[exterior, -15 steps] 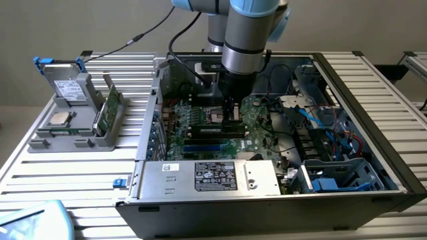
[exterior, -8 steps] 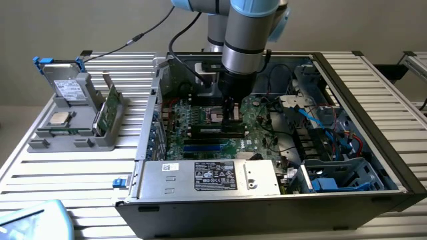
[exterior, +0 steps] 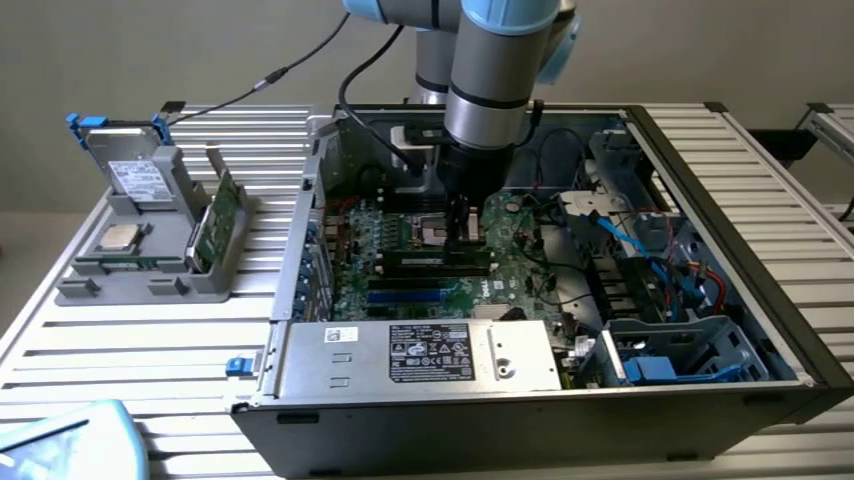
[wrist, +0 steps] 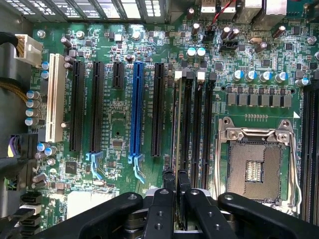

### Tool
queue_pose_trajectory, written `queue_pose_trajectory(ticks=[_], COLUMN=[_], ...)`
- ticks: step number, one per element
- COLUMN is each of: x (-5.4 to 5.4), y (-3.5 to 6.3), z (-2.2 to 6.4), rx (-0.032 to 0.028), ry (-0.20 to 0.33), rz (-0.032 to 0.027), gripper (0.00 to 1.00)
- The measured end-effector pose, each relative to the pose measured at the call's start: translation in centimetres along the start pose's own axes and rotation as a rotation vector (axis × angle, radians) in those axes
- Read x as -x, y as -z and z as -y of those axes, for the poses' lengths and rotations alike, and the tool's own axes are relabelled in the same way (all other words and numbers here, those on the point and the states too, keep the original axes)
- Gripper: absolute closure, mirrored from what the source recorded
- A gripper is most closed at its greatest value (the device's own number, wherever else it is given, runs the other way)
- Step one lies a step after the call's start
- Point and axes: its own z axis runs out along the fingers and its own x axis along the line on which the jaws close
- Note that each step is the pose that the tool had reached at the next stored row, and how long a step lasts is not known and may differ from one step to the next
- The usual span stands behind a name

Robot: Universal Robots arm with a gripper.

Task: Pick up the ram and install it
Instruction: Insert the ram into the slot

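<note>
Exterior view: A pale slatted tabletop (exterior: 147, 345) carries an open computer case (exterior: 747, 290) lying on its side, with the green motherboard (exterior: 400, 225) exposed. The robot arm (exterior: 491, 70) reaches straight down into the case. Its black end effector (exterior: 463, 240) sits low over the board, just beside the processor socket (exterior: 434, 232). Its tip meets the upper edge of the ram (exterior: 427, 261), which shows here as a long dark stick standing on edge among the memory slots. A silver power supply (exterior: 420, 355) fills the near side of the case. Towards the exterior view's left, well apart from the case, a grey fixture (exterior: 134, 270) holds a wider green circuit card (exterior: 214, 225) and a square silver processor chip (exterior: 120, 237).

Wrist view: The camera looks down the end effector (wrist: 175, 178) onto the motherboard (wrist: 119, 124). The two black fingers (wrist: 168, 179) are drawn almost together, pinching the ram (wrist: 174, 124). The ram is seen edge-on as a thin pale-green line. It runs away from the fingertips along the memory slot nearest the black expansion slots. It cannot be told whether it is fully seated. The open processor socket (wrist: 256, 164) lies beside the memory slots. A blue expansion slot (wrist: 136, 109) and a white one (wrist: 56, 97) lie farther off.
</note>
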Motion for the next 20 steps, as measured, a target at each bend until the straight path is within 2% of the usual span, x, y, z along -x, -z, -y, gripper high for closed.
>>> queue_pose_trajectory(ticks=[15, 20], x=[0.15, 0.15], y=[-0.12, -0.16], z=[0.01, 0.02], rx=[0.0005, 0.0016], ry=[-0.006, -0.006], rz=[-0.0018, -0.0041], gripper=[0.86, 0.86])
